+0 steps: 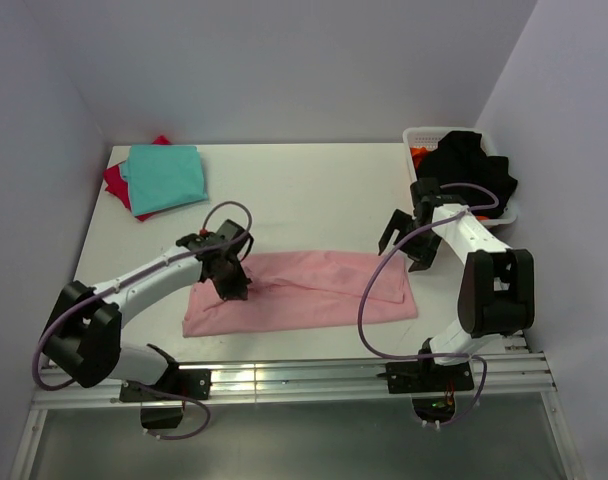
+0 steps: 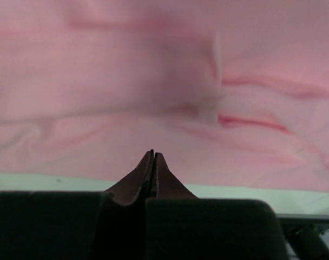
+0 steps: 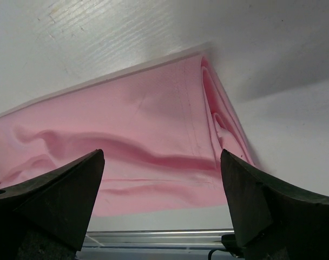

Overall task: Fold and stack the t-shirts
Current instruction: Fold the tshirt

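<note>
The light pink t-shirt (image 1: pixel 304 290) lies folded into a long strip across the front middle of the table. My left gripper (image 1: pixel 231 285) is shut and empty, its tips over the shirt's left part; the left wrist view shows the pink cloth (image 2: pixel 164 97) filling the frame beyond the closed fingers (image 2: pixel 153 162). My right gripper (image 1: pixel 409 250) is open and empty, just above the shirt's right end; the right wrist view shows that end (image 3: pixel 153 141) between the spread fingers. The teal t-shirt (image 1: pixel 166 176) lies folded on the red/magenta t-shirt (image 1: pixel 116 184) at the back left.
A white basket (image 1: pixel 424 140) at the back right holds dark cloth (image 1: pixel 469 165) and something orange. A metal rail (image 1: pixel 304 375) runs along the table's near edge. White walls close in the table at the left, back and right.
</note>
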Motion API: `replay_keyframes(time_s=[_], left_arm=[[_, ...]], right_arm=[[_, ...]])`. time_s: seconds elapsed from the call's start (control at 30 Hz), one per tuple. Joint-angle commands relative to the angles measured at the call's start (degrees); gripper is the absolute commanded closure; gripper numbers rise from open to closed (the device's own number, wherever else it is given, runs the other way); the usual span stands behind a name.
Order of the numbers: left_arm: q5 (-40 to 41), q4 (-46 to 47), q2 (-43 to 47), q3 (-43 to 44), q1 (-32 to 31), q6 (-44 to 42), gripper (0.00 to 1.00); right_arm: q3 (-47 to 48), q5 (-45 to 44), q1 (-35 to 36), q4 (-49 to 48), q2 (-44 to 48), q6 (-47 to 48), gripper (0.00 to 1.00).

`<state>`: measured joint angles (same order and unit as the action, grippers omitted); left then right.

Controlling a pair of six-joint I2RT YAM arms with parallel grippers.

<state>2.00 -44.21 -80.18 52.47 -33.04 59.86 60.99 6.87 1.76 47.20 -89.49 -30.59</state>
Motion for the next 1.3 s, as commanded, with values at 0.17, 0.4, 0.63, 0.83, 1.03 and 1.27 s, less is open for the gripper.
replay_keyframes(time_s=[0.17,0.4,0.63,0.83,1.03,1.27], left_arm=[[0.35,-2.01,1.35,0.86,-14.76,9.93,1.0],[3.03,-1.51,-6.02,15.81,-4.25,-2.61,0.97],[2.57,0.08,-17.02,18.91,2.01,-12.65,0.23],[-1.21,4.92,-18.08,12.58,6.67,-13.62,0.34],[-0.86,3.52,-17.64,12.13,7.02,-13.63,0.4],[-1.3,2.55,-15.97,11.78,7.2,-11.78,0.7]], right_arm=[[-1.67,0.51,-1.14,-2.2,-0.6,1.15,0.06],[-0.88,2.35,-1.23,-1.76,-0.07,0.88,0.06],[2.02,1.92,-1.15,1.13,0.99,1.23,0.06],[3.26,0.78,-1.32,2.81,1.34,1.85,0.06],[3.61,0.33,-1.41,2.72,-0.15,2.11,0.07],[4.22,0.25,-1.32,2.28,-2.09,2.11,0.07]])
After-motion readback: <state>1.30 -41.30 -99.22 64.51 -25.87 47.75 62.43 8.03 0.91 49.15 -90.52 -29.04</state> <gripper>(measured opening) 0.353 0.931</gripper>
